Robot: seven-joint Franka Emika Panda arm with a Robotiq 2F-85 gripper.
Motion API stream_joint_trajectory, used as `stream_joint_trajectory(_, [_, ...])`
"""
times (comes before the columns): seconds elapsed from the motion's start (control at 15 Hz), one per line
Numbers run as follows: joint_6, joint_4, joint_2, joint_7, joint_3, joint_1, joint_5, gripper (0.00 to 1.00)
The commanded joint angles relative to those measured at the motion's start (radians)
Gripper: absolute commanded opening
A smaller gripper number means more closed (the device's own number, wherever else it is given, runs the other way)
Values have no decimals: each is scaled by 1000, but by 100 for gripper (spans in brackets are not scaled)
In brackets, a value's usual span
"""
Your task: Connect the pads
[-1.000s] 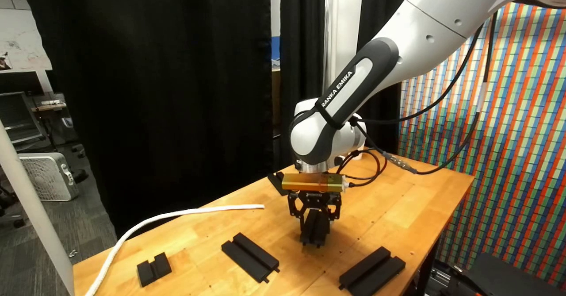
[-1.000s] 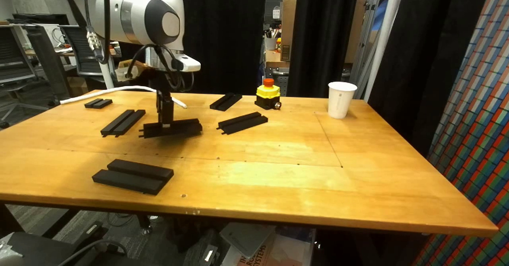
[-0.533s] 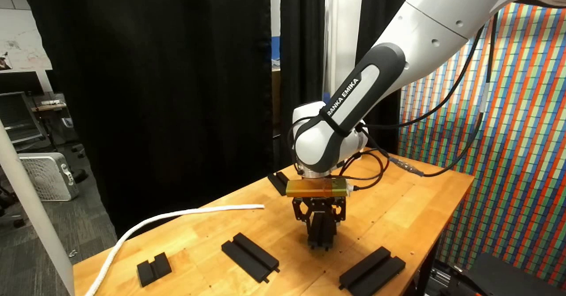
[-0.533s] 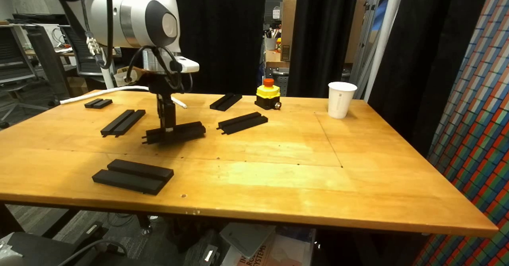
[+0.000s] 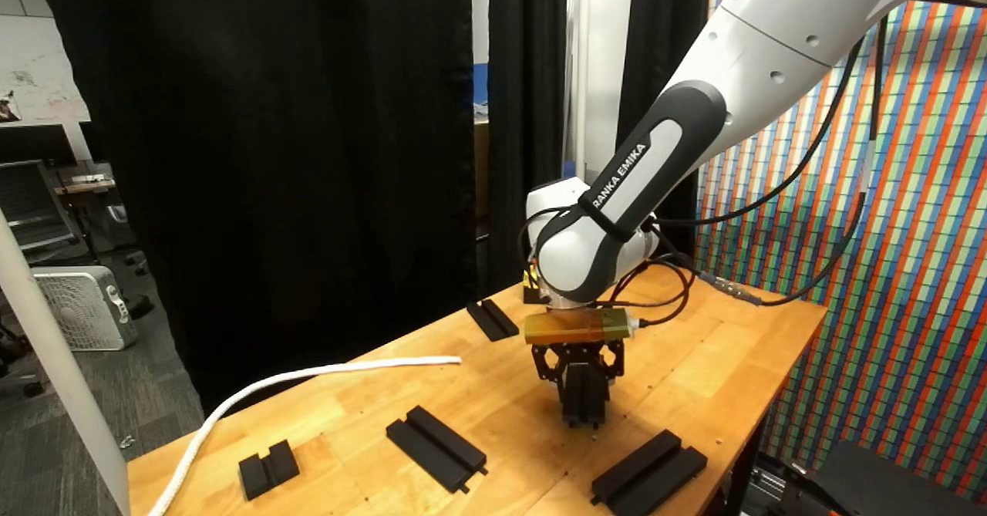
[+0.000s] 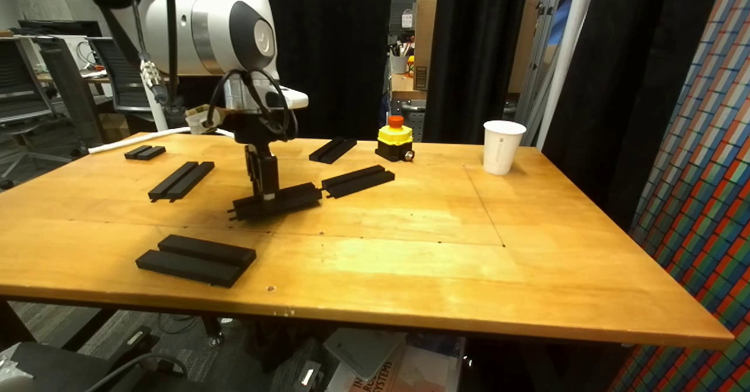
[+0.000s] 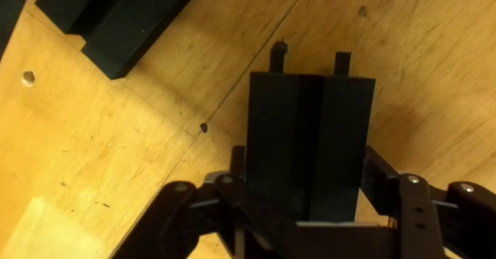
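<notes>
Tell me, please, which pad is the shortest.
The leftmost pad in both exterior views; it is short and stubby, while the others, including the gripped pad, are visibly longer.

Free tabletop (image 6: 436, 219) beside cup (image 6: 503, 147), obstructing pads (image 6: 196, 259) around hand (image 7: 305, 170)

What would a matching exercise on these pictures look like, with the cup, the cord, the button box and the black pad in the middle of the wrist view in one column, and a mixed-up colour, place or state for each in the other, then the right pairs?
Column one
1. Cup
2. Cord
3. Button box
4. Pad in the middle of the wrist view

Column two
A. Clamped between the fingers
B. Yellow, black and red
C. Standing on the table, open end up
D. Long, white and curved

Right pairs: 1-C, 2-D, 3-B, 4-A
</notes>
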Motion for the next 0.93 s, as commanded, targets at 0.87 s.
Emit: stream_joint_trajectory(0.87, [5, 29, -7, -351, -21, -133, 133, 46])
